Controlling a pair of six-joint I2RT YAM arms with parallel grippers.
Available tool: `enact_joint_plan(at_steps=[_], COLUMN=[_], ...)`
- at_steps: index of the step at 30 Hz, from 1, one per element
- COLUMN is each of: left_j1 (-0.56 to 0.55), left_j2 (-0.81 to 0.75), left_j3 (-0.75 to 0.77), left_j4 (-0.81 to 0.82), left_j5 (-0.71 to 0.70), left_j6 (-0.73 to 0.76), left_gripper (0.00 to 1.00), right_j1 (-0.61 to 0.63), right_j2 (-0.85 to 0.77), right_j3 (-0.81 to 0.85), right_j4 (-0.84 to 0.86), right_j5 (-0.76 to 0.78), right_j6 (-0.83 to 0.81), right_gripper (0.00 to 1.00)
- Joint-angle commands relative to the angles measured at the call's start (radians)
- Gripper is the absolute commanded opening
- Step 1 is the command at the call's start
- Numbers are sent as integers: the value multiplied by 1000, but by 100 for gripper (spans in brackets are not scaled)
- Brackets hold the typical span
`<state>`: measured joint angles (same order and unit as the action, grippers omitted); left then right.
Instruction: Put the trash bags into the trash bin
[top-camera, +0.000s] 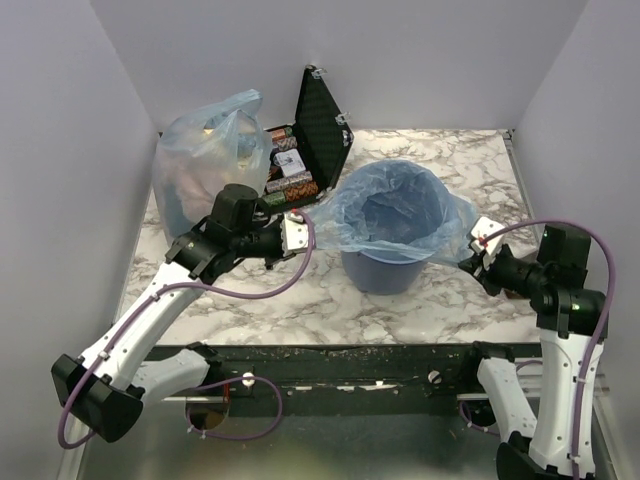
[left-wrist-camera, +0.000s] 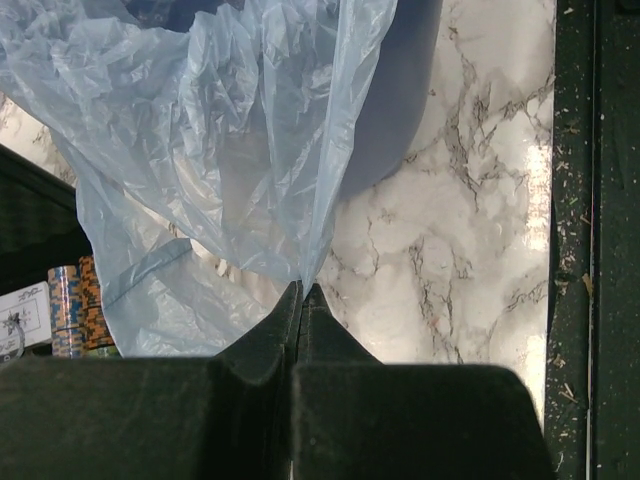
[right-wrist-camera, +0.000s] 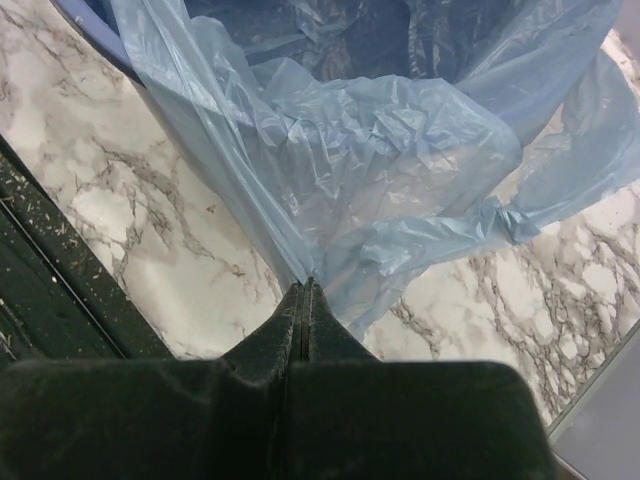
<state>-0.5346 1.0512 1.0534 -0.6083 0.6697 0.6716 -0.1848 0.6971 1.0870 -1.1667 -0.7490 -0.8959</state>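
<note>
The light-blue trash bag (top-camera: 395, 210) hangs open inside and over the rim of the blue trash bin (top-camera: 385, 270) at the table's middle. My left gripper (top-camera: 297, 232) is shut on the bag's left edge and pulls it out to the left; in the left wrist view the film (left-wrist-camera: 230, 150) runs into the gripper (left-wrist-camera: 303, 288). My right gripper (top-camera: 478, 250) is shut on the bag's right edge; in the right wrist view the film (right-wrist-camera: 380, 160) runs into the gripper (right-wrist-camera: 307, 287), with the bin's wall (right-wrist-camera: 95, 30) behind it.
A bulging clear bag of coloured items (top-camera: 205, 160) stands at the back left. An open black case of chips (top-camera: 305, 150) stands behind the bin; chips show in the left wrist view (left-wrist-camera: 70, 310). The table's dark front edge (top-camera: 350, 360) lies near the arm bases.
</note>
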Motion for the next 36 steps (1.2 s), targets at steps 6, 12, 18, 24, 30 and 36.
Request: enact_joint_plan(at_steps=[6,12,18,24,30,36], left_j1=[1,-24,-27,-25,-27,-27], left_j2=[-91,-51,-111,-141,-132,-53], left_j3=[26,160,42,-44,-136,-217], left_j4=[158,84,-11,-42,1,188], left_j5=[-62,-38,-39,-76,-107,-120], left_j6=[-128,-156,-46,52,143,76], left_gripper=[0,0,0,0,0,0], right_j1=[-7,-7,-7,-7,-7,-7], right_j2=[-9,48,-45,-85,-87,-93], right_j3=[81,185,51,-64,-124,-283], right_j4=[-90,-157,-200,-147,7,218], right_j5=[18,-50,40,102,131,186], right_j6=[6,-21,-196,-210,-150,-65], right_gripper=[1,1,1,1,1,1])
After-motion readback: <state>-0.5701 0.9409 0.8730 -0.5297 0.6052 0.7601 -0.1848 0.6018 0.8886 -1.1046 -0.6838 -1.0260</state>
